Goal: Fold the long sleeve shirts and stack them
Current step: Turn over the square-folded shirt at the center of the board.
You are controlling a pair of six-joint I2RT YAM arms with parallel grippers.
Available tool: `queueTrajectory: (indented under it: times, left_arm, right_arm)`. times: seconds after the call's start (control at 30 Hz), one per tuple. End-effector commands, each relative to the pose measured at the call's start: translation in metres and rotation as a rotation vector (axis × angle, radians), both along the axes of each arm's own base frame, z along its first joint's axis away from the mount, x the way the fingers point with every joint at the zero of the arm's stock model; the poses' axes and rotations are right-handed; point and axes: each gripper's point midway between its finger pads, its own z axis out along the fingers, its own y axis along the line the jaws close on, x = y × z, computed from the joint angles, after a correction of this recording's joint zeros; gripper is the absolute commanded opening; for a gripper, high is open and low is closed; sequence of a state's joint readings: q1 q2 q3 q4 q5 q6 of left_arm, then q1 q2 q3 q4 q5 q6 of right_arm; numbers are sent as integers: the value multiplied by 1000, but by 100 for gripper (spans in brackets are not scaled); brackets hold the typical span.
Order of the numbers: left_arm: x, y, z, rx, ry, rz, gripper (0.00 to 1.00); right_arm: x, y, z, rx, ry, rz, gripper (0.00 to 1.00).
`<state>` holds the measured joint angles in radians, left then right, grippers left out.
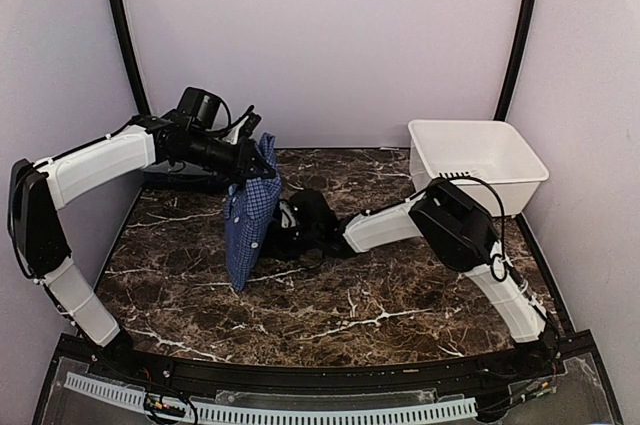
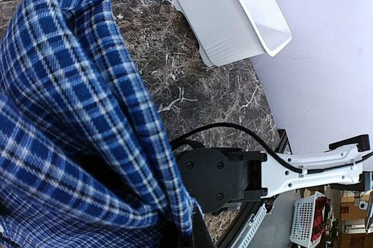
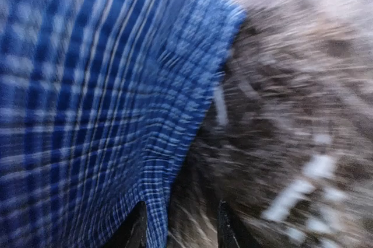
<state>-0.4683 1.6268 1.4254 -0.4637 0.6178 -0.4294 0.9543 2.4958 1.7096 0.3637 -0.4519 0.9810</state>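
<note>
My left gripper (image 1: 252, 160) is clamped on the blue shirt (image 1: 250, 225), dangling over the table (image 1: 390, 300); right gripper (image 3: 180, 227) parted by its hem (blurry pic), w/ nothing held. No fold yet, stack not begun.

We find the shirt (image 1: 250, 225) hanging from the left gripper (image 1: 258, 167) over the left half of the table (image 1: 350, 315), the right gripper (image 3: 180, 227) just right of it, the tub (image 1: 515, 195) in the far right corner
</note>
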Motion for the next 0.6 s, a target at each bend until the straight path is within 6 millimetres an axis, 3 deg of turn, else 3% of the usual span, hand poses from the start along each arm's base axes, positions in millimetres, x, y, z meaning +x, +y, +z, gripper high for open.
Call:
queueTrajectory:
  times: [0.0, 0.17, 0.27, 0.33, 0.4, 0.47, 0.57]
  left_arm:
    - [-1, 0, 5, -23, -32, -26, 0]
    - [-2, 0, 2, -23, -25, -32, 0]
    - [-1, -2, -2, -26, -16, -41, 0]
    - [-1, -5, -8, -32, -2, -51, 0]
    - [-1, -10, -17, -40, 16, -62, 0]
    - [0, -23, -24, -40, 22, -78, 0]
    - [-11, -68, -38, -36, 48, -135, 0]
  right_arm:
    - [28, -22, 30, -3, -73, -90, 37]
    - [37, -48, 48, -77, -148, -162, 38]
    - [43, -72, 73, -153, -223, -217, 40]
    - [42, -91, 99, -200, -295, -249, 42]
    - [34, -120, 115, -266, -346, -291, 45]
    - [28, -152, 138, -312, -396, -350, 48]
    - [18, -203, 170, -361, -458, -435, 54]
